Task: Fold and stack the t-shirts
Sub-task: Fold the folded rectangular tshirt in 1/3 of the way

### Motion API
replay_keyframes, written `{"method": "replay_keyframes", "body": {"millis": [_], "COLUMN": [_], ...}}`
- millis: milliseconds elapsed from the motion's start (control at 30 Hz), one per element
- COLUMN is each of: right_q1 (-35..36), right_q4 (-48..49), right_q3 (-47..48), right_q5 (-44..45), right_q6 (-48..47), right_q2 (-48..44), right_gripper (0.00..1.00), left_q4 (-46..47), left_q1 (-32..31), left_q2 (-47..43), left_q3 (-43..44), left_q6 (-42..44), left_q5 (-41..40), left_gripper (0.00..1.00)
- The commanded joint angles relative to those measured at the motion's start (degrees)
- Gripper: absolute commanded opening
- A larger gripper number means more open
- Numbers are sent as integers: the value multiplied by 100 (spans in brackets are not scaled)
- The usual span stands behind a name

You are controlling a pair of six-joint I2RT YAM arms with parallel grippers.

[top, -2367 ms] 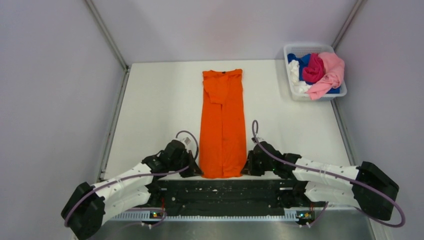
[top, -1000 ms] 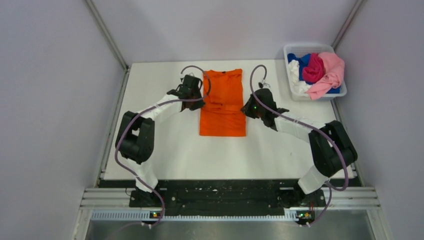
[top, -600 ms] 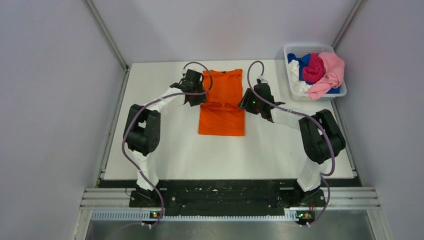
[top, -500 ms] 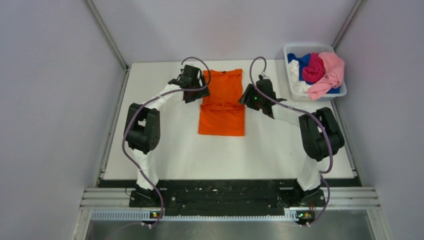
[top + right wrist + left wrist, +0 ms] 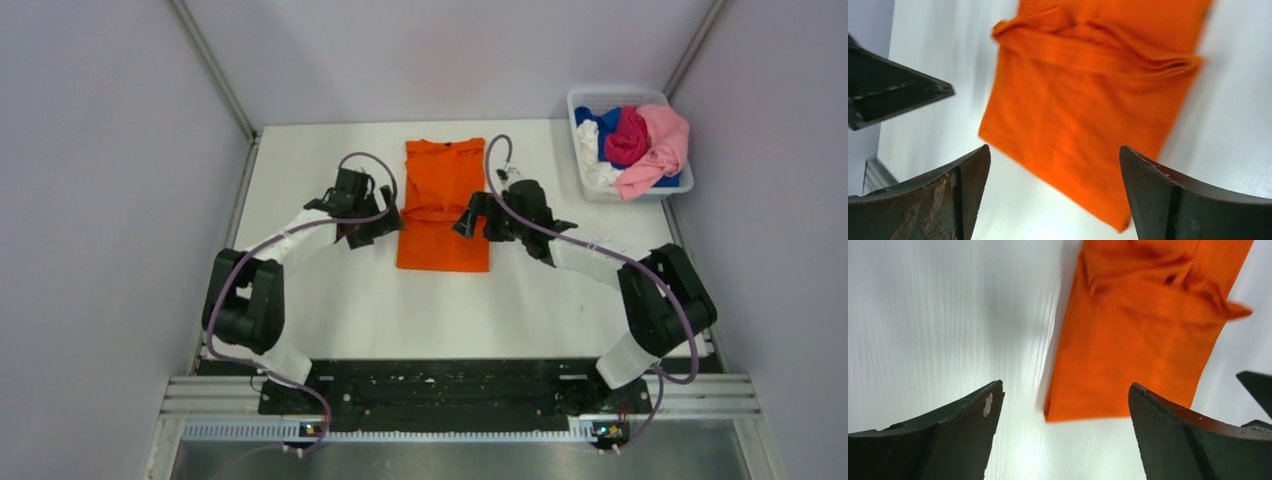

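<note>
No writing, label, brand, number or sign can be read in any of the views.
</note>
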Motion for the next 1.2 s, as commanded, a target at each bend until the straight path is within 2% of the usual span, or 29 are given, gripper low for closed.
{"method": "replay_keyframes", "body": {"millis": [0,100,233,433,600,800,900,1033,1167], "right_q1": [501,621,713,724,626,267,243,247,246], "right_q4": [642,804,838,689,92,-211,-222,-274,-355], "right_q3": [84,321,734,1533,2688,3597,3424,2414,817], "right_q5": [-262,-362,-441,8,746,551,456,679,948], "right_q6": [-349,-255,-212,-383,-678,-536,-699,-760,-323], "right_q2": [98,571,1174,1859,2624,3156,2731,1649,345], "right_gripper": [99,99,99,99,99,99,99,99,98], "left_q4": [623,609,66,-166,-285,-211,-58,384,483], "left_q1": [-40,-61,-67,-64,-66,-70,-70,-70,-70], "left_q2": [-1104,-1737,-2476,-3421,-3709,-3596,-3432,-2899,-1979], "left_q3": [-1231,-1878,-2360,-2962,-2997,-2833,-2783,-2724,-2248], "left_q6": [-349,-385,-289,-407,-448,-442,-456,-453,-373], "left_q5": [596,616,161,-122,-156,-25,117,285,577], "left_gripper": [99,99,99,99,99,99,99,98,81]}}
